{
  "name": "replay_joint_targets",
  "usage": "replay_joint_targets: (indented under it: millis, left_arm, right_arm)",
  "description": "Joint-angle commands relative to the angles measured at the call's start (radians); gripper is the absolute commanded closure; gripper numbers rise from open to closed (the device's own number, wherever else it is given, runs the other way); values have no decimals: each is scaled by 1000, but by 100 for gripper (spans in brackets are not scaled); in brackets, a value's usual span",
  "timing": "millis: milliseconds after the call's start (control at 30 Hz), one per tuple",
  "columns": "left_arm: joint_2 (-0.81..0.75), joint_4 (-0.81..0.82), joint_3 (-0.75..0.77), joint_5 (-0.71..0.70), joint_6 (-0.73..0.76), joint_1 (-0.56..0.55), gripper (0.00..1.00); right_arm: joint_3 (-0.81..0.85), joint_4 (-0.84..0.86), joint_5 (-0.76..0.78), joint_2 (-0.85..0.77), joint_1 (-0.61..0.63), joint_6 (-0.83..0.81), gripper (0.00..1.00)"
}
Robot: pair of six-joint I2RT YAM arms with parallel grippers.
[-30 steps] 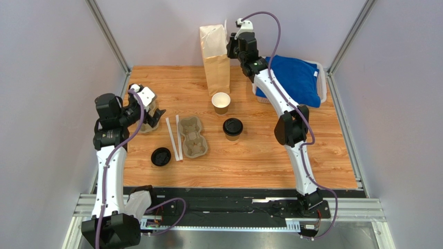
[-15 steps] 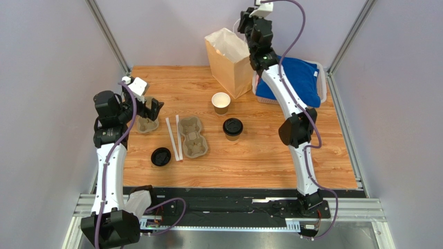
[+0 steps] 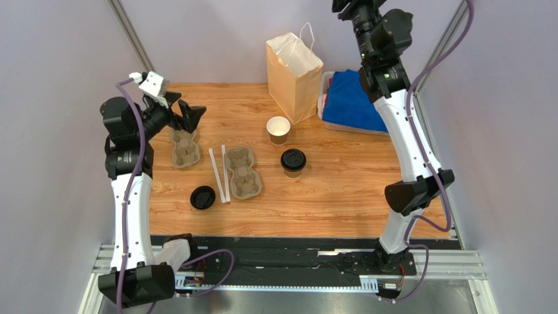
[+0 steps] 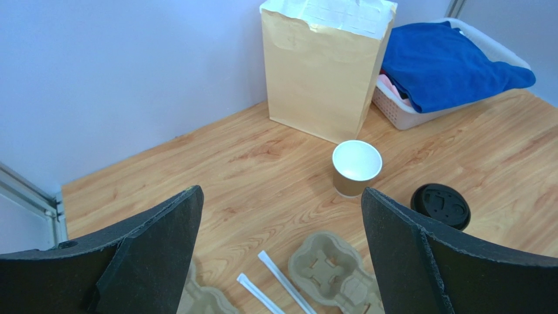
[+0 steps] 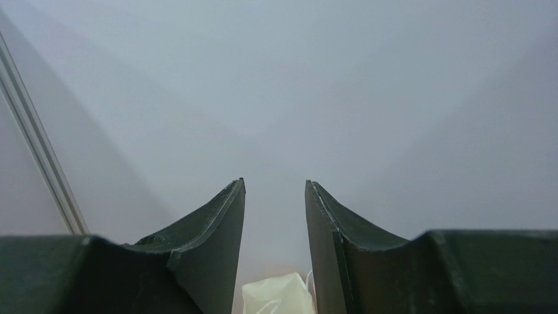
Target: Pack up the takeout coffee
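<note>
A wooden desk (image 3: 340, 196) is seen from above, with a robot arm on each side. The takeout coffee (image 3: 293, 161), a brown paper cup under a black lid, stands upright near the middle of the desk, apart from both arms. Just beyond it stands an open cup (image 3: 278, 129) with no lid. Behind that, a tall paper bag (image 3: 295, 78) stands open at the far edge, with a white basket (image 4: 401, 116) holding blue cloth (image 3: 353, 101) to its right. Left of the coffee lie a cardboard cup carrier (image 3: 243, 172), two white straws (image 3: 219, 173) and a loose black lid (image 3: 203, 197). A second carrier (image 3: 184, 146) lies farther left. The left end effector (image 3: 185, 111) hangs near that second carrier, spread wide and empty. The right end effector (image 5: 274, 186) is raised high by the far wall above the bag, parted by a narrow gap with nothing between.
</note>
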Motion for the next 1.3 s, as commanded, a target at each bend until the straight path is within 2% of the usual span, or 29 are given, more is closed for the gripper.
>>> replay_joint_targets:
  millis: [0, 233, 433, 900, 1267]
  left_arm:
    - [-53, 7, -25, 40, -32, -4, 1]
    - [-91, -12, -92, 49, 42, -6, 1]
    - [-74, -3, -125, 61, 42, -6, 1]
    - [-68, -7, -164, 41, 89, -6, 1]
    - [-57, -20, -167, 23, 106, -6, 1]
  right_arm:
    - [-24, -188, -58, 155, -4, -60, 55]
    - [129, -340, -81, 330, -18, -98, 43]
    - [128, -308, -44, 405, -21, -152, 41]
    - [137, -259, -19, 474, -43, -154, 41]
    - [130, -251, -56, 523, -57, -152, 51]
